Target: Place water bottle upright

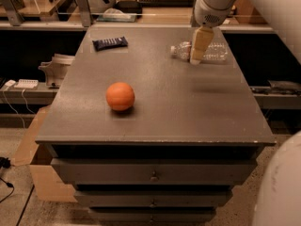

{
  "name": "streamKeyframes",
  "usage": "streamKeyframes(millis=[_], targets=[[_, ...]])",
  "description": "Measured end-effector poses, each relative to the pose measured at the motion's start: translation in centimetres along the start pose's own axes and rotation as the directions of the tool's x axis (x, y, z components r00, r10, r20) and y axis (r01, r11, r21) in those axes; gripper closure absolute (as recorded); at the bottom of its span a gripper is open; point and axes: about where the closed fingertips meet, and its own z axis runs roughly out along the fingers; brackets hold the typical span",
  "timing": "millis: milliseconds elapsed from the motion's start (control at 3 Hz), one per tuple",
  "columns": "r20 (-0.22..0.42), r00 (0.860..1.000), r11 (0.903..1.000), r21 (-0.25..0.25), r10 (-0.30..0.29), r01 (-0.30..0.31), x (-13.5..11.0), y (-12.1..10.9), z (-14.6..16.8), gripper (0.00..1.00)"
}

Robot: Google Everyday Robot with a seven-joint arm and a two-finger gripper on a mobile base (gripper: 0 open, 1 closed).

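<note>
**Water bottle (216,52) on its side, claw (194,59) over it**

We see the water bottle lying flat at the far right of the bench (188,112), cap pointing left. The claw hangs in front of its middle, overlapping it in our view. We cannot tell whether it is open or holding anything. An orange ball (120,96) sits nearer us, and a candy bar (110,43) lies far left.

We log the arm (277,13) — smooth, pale grey-white, ending in a rounded wrist housing (214,4) with a small dotted grille. The gripper (195,59), over the far right side of the table (164,121), is cream-yellow and tapers downward. Another pale rounded shell (282,187) sits lower right.
</note>
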Motion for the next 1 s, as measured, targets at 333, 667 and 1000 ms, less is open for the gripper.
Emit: streamKeyframes(millis=[333,667,1000], targets=[[-0.067,0.998,0.9998,0.017,0.007,-0.006,0.9,-1.2,2.2,0.0],[-0.122,0.993,0.9999,0.015,0.004,-0.002,1.6,-1.6,3.9,0.0],[-0.151,0.988,0.9999,0.004,-0.012,0.013,1.5,-1.6,5.2,0.0]])
